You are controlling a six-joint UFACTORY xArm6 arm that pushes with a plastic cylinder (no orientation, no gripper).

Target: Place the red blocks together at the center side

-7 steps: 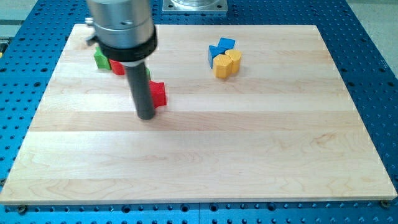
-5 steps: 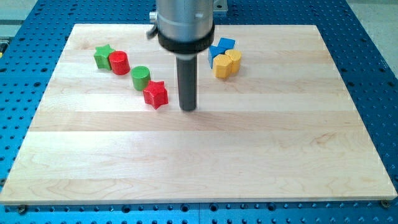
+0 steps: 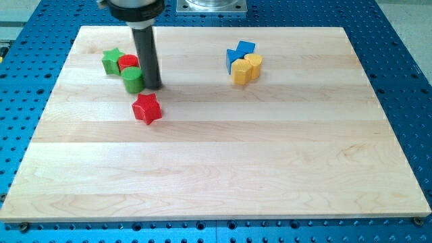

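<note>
My tip (image 3: 152,86) has no jaws to open or close; it is a plain rod resting on the wooden board (image 3: 270,175), touching or just beside the right side of the green cylinder (image 3: 133,79). That cylinder is my landmark. The red cylinder (image 3: 127,63) sits just above it, pressed against it, with the green star (image 3: 111,61) to the upper left of it. The red star (image 3: 146,109) lies below and slightly right of it, apart from the cluster.

Both red blocks sit far left of the board's middle, so I judge the task barely begun. To free the red cylinder, the push should come from its upper left, steering it past the green cylinder, which blocks the straight path toward the red star. The blue blocks (image 3: 237,54) and yellow blocks (image 3: 247,69) stand well to the right, out of the way.
</note>
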